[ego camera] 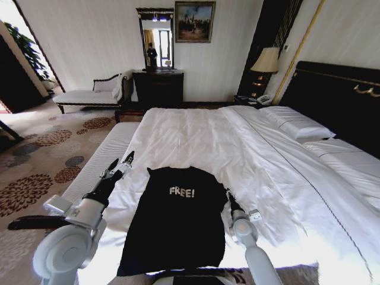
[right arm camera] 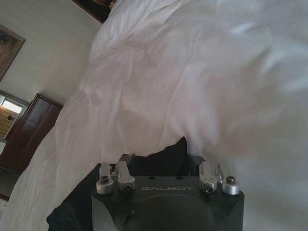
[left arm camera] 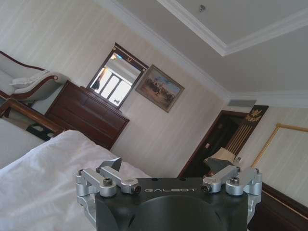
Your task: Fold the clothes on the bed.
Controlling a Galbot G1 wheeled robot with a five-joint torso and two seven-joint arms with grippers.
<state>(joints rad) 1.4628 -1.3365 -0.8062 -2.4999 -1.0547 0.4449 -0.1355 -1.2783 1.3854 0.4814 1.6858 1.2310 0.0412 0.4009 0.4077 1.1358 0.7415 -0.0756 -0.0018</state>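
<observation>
Shirt: nearest you, spread flat on the bed's near end, black, "FREE!" reading upright, collar end pointing toward the duvet.
Right gripper: at the shirt's right edge near the shoulder; in the right wrist view its fingers stand apart with black fabric between them, and you cannot tell whether they touch it.
Left gripper: raised just off the shirt's left shoulder, over white sheet, fingers spread wide, nothing held.
Step, as I judge it: taking the right shoulder edge, the left gripper waiting.
Your care: bring the left down to match the right, pinch shirt fabric alone, not sheet, and lift both sides evenly.
Beyond the shirt: pillows by the headboard, dresser past the bed.
</observation>
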